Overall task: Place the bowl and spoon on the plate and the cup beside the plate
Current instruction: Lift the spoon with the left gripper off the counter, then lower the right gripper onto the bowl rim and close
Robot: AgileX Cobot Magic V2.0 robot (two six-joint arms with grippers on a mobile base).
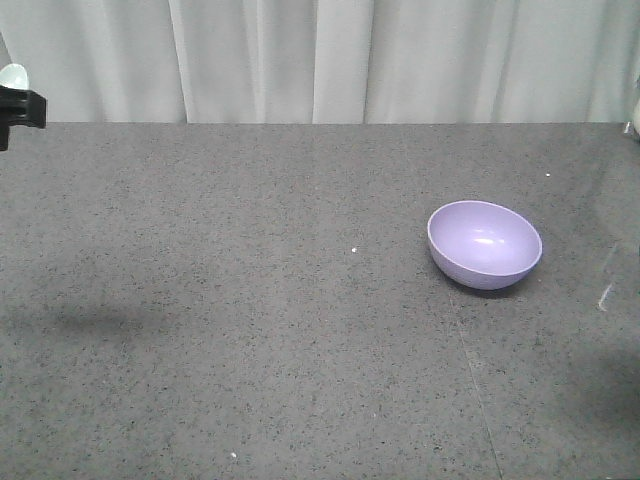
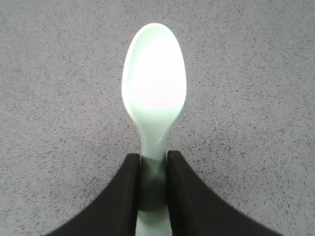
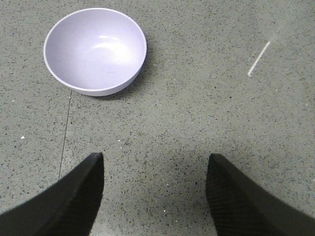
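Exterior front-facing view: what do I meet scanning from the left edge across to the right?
The left gripper, clamping the spoon at the far left edge → a long bare stretch of the table → the bowl, right of centre.

A grey speckled table [image 1: 250, 330] stretched wide. Behind the table's far edge hung a pleated white curtain [image 1: 330, 60]. A thin seam [image 3: 64, 137] ran across the table's top.

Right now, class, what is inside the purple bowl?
Nothing: the bowl shows only its bare, shiny inner surface. The spoon is not in it; the left hand holds it. The table under the bowl's base is covered.
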